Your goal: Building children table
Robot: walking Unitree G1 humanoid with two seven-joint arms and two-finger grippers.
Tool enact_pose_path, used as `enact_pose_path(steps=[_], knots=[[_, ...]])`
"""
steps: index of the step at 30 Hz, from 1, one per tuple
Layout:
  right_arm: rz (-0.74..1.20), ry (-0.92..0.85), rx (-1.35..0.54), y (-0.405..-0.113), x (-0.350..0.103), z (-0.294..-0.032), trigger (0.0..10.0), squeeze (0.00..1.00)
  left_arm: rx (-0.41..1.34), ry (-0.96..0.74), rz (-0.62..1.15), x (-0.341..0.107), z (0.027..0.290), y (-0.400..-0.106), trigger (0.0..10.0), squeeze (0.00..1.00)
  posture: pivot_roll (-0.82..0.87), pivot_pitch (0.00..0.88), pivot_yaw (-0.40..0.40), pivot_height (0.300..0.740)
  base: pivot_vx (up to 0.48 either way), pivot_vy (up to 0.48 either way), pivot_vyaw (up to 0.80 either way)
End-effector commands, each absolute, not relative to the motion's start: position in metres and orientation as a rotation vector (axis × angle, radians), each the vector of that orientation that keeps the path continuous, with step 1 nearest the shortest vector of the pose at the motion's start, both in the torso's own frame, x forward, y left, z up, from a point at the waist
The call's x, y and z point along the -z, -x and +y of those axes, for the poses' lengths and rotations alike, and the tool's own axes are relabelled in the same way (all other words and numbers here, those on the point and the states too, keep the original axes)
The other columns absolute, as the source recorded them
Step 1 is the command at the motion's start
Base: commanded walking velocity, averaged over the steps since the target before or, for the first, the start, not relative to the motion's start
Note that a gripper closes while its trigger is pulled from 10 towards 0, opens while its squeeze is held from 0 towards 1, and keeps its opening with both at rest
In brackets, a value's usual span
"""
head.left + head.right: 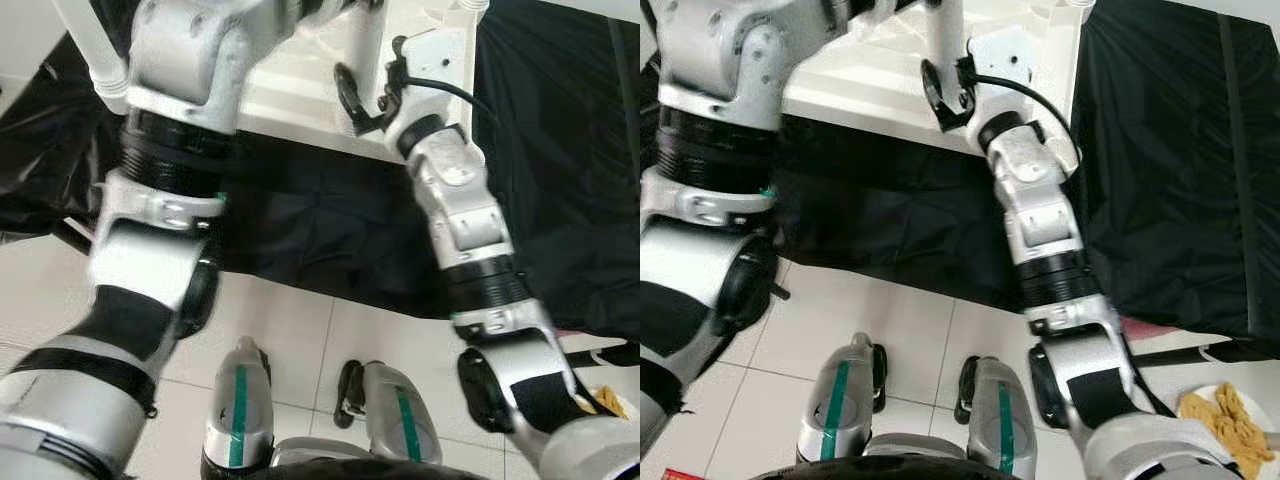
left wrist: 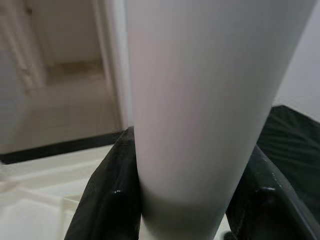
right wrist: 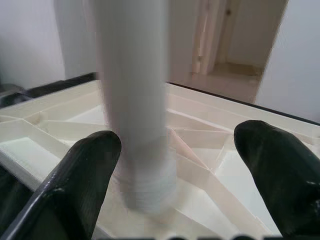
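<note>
White plastic tabletop point(image 3: 210, 150) lies upside down on black sheeting point(image 1: 1160, 150). Left gripper point(image 2: 185, 200) is clenched round a white leg point(image 2: 200, 100) standing on the tabletop. Right gripper point(image 3: 185, 165) sits released, fingers either side of the leg's threaded end point(image 3: 145, 187) at the tabletop socket. Keep the leg square to the tabletop while threading, or it'll likely cross-thread. Plate point(image 1: 1200, 400) right of the tabletop holds yellow pieces point(image 1: 1230, 420)

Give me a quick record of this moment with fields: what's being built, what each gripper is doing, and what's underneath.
item: white tabletop lying upside down, ribbed underside up
left gripper: shut on table leg
right gripper: open, fingers either side of the same leg, which stands in the tabletop
underneath: black sheet over tiled floor
</note>
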State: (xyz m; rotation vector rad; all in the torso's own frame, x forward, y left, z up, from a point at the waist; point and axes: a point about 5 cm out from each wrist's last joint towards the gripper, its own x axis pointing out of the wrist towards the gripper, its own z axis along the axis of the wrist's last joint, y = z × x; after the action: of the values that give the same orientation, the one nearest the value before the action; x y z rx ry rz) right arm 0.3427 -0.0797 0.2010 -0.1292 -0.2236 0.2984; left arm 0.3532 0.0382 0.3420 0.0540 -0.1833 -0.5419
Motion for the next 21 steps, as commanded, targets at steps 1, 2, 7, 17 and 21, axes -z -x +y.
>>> enact_pose_path(steps=[1, 2, 7, 17, 21], knots=[[-0.216, 0.127, -0.233, -0.346, -0.2, -0.083, 10.0, 0.0, 0.509, -0.062, -0.207, -0.35, 0.036, -0.352, 10.0, 0.0, 0.09, 0.029, -0.04, 0.74, 0.0, 0.0, 0.0], [-0.214, 0.125, -0.21, -0.347, -0.2, -0.082, 10.0, 0.0, 0.504, -0.065, -0.211, -0.352, 0.034, -0.351, 10.0, 0.0, 0.09, 0.03, -0.04, 0.74, 0.0, 0.0, 0.0], [-0.224, 0.109, -0.096, -0.349, -0.2, -0.076, 10.0, 0.0, 0.495, -0.075, -0.231, -0.358, 0.027, -0.348, 10.0, 0.0, 0.09, 0.03, -0.04, 0.74, 0.0, 0.0, 0.0], [-0.231, 0.065, -0.194, -0.348, -0.203, -0.058, 10.0, 0.0, 0.499, -0.065, -0.239, -0.361, 0.015, -0.343, 10.0, 0.0, 0.1, 0.03, -0.046, 0.74, 0.0, 0.0, 0.0], [-0.23, 0.064, -0.209, -0.349, -0.203, -0.055, 10.0, 0.0, 0.516, -0.065, -0.243, -0.361, 0.007, -0.338, 10.0, 0.0, 0.1, 0.029, -0.046, 0.74, 0.0, 0.0, 0.0]])
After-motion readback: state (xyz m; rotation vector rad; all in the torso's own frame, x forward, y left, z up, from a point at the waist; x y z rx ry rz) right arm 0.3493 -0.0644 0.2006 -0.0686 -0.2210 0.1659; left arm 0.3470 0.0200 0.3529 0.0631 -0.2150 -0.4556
